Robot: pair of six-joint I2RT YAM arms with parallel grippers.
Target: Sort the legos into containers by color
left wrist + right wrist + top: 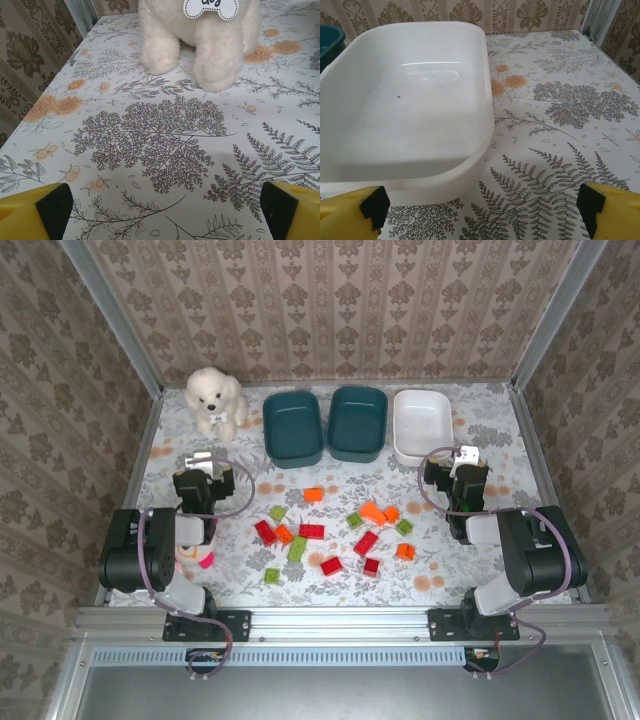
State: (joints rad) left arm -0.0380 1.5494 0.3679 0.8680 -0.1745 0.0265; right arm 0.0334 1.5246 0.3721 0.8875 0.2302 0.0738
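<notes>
Red, orange and olive-green legos lie scattered mid-table, among them a red brick [312, 531], an orange one [372, 512] and a green one [297, 548]. Three empty containers stand in a row at the back: two dark teal tubs [293, 427] [357, 423] and a white tub [422, 426]. My left gripper [204, 462] [167, 215] hovers open over bare tablecloth, left of the bricks. My right gripper [463, 457] [482, 210] is open too, just in front of the white tub's [410, 100] near right corner. Nothing sits between either pair of fingers.
A white plush dog [214, 400] [200, 40] sits at the back left, straight ahead of the left gripper. A pink-and-yellow toy [197, 558] lies by the left arm. Wallpapered walls and metal posts [110, 315] close in the table.
</notes>
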